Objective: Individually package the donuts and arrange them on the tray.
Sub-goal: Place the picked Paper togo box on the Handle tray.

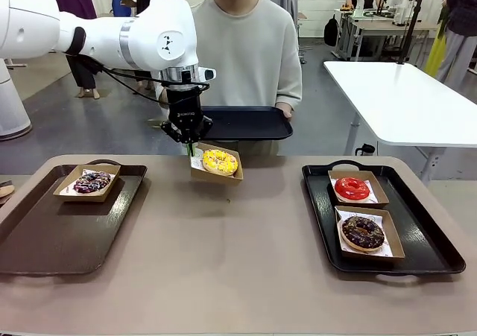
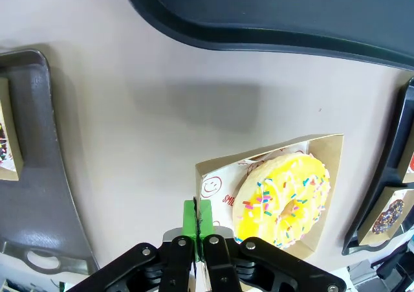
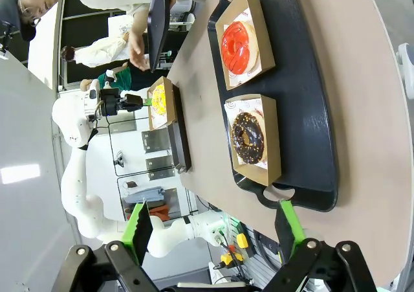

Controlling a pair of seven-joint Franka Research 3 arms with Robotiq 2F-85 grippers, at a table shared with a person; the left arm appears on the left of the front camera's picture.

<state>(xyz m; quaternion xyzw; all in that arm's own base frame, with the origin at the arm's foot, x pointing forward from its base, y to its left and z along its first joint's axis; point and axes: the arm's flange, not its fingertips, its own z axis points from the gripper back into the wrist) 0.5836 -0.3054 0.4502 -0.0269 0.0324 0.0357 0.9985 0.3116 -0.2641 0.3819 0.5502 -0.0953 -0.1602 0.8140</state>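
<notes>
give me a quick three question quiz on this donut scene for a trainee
1. True or false: the left gripper is shut on the edge of the cardboard tray under the yellow donut.
2. Which donuts sit on the black tray at the robot's right? A) red and chocolate B) yellow and purple C) red and yellow
3. What does the person hold at the far side of the table?

Key: 1 true. 2 A: red donut, chocolate donut. 3 an empty dark tray.

The bench lies bare across the centre and lower frame between the left tray and right tray; the person's held tray blocks the upper centre.
</notes>
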